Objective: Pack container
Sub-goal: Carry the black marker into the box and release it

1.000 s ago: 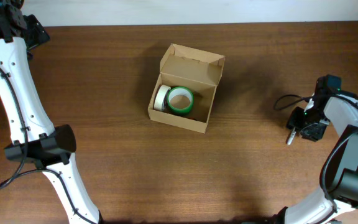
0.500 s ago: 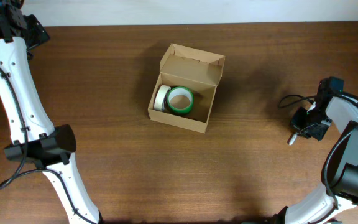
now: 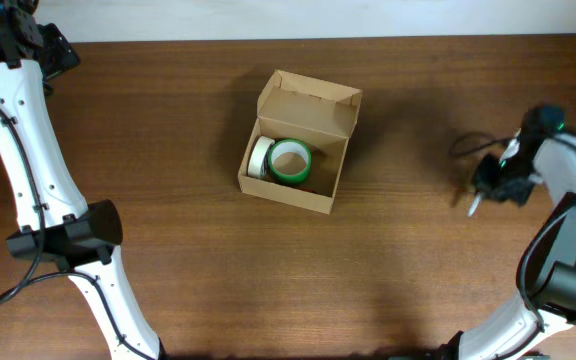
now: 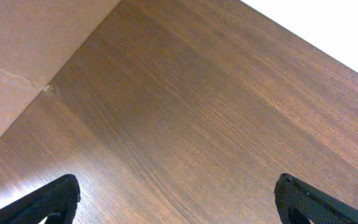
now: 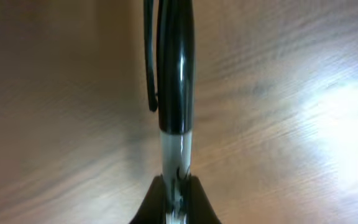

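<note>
The container sits open at table centre, tape rolls inside. At 3 o'clock, the right gripper (blurred overhead) pinches a pen. The left gripper is spread wide, only its tips in frame.

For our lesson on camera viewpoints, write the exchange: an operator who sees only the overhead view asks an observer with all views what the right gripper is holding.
Operator: What is that thin thing in the right gripper?
Observer: A pen, with a black barrel and a clip, pinched at its pale lower section.
Operator: And the left gripper? I only see it from above.
Observer: The left gripper is open over bare table, with nothing between its fingers.
</note>
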